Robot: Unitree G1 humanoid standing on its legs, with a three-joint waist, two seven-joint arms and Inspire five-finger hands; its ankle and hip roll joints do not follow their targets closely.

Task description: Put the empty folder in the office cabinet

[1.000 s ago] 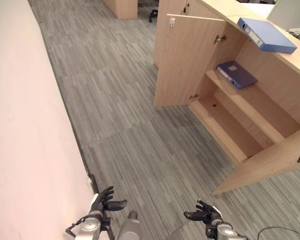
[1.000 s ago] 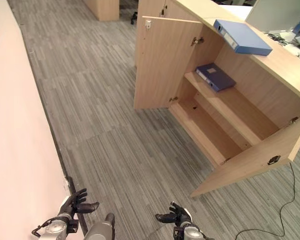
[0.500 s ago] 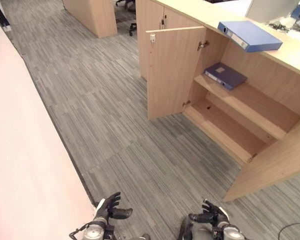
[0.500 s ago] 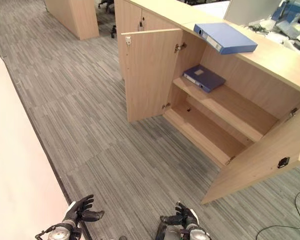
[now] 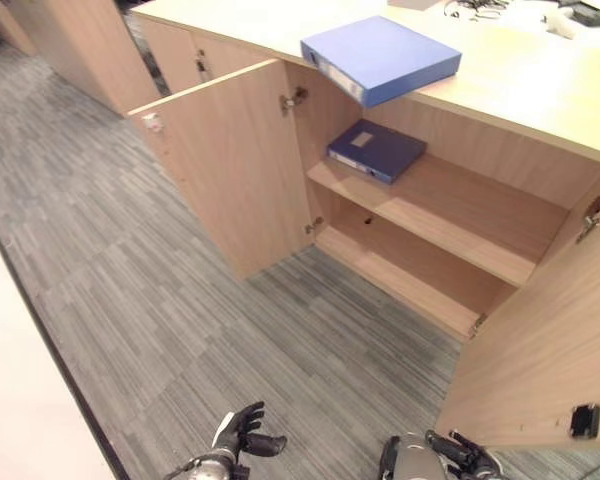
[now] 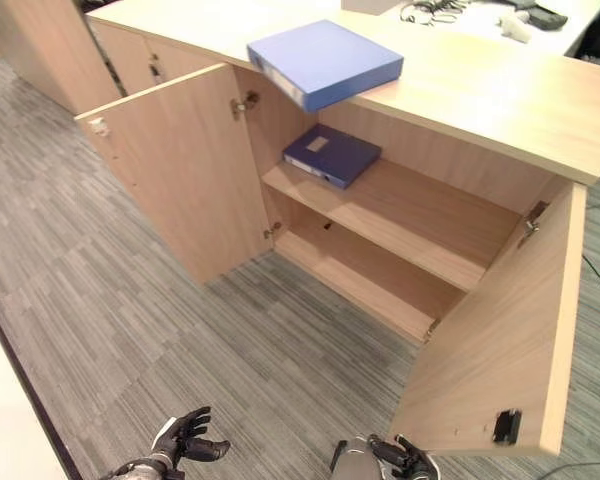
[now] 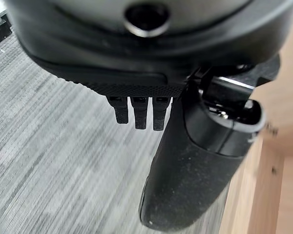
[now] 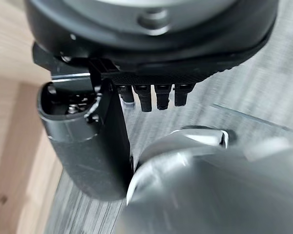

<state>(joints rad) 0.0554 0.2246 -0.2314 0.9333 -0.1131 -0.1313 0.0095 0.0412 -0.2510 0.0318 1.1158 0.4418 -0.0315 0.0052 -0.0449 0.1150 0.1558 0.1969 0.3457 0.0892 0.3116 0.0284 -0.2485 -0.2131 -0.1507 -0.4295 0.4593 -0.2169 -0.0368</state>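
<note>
A light blue folder (image 5: 380,58) lies flat on the wooden top of the office cabinet (image 5: 540,90). A dark blue folder (image 5: 376,150) lies on the cabinet's upper shelf (image 5: 450,205), at its left end. Both cabinet doors stand open, the left door (image 5: 230,165) and the right door (image 5: 550,350). The lower shelf (image 5: 420,270) is bare. My left hand (image 5: 240,436) and right hand (image 5: 460,456) hang low over the carpet, well short of the cabinet. Both are open and hold nothing, as the left wrist view (image 7: 136,109) and right wrist view (image 8: 156,95) confirm.
Grey striped carpet (image 5: 180,330) spreads between me and the cabinet. A pale wall (image 5: 10,400) runs along my left. More wooden cabinets (image 5: 75,45) stand at the far left. Cables and small items (image 5: 480,8) lie on the desk top behind.
The camera has swung right and nearer, so the cabinet now sits closer and more central. Both hands stay low and empty.
</note>
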